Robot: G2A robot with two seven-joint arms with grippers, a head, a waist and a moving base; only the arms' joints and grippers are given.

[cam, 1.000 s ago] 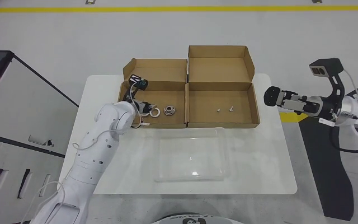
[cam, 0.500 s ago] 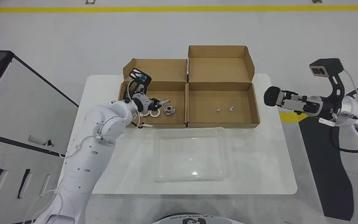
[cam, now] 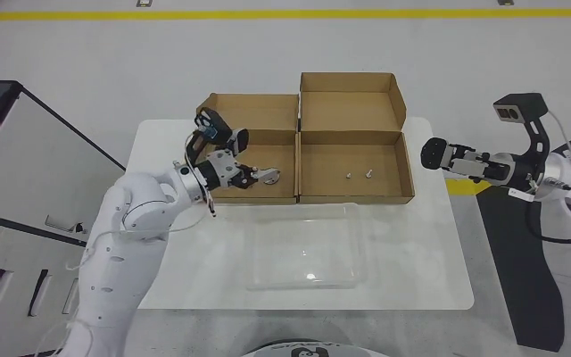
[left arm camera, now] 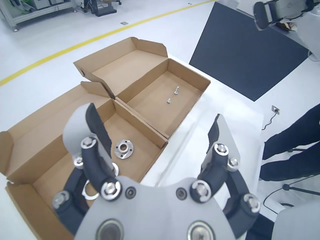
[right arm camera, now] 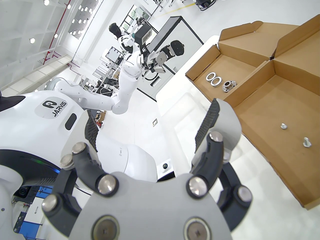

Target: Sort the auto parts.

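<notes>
From above, the left tool (cam: 234, 170) is seen over the left box (cam: 254, 114), with the flanged hub (cam: 268, 177) just beyond its tips. The right tool (cam: 430, 153) is held off the worktop (cam: 419, 259) edge, presumably out of the way. At the left wrist, the jaws are shown apart and empty. A ring (left arm camera: 87, 194) lies beneath one finger, and two bolts (left arm camera: 176, 90) sit farther ahead in the right box (left arm camera: 150, 101), so like parts are evidently grouped. At the right wrist, that tool is likewise spread, with nothing gripped.
</notes>
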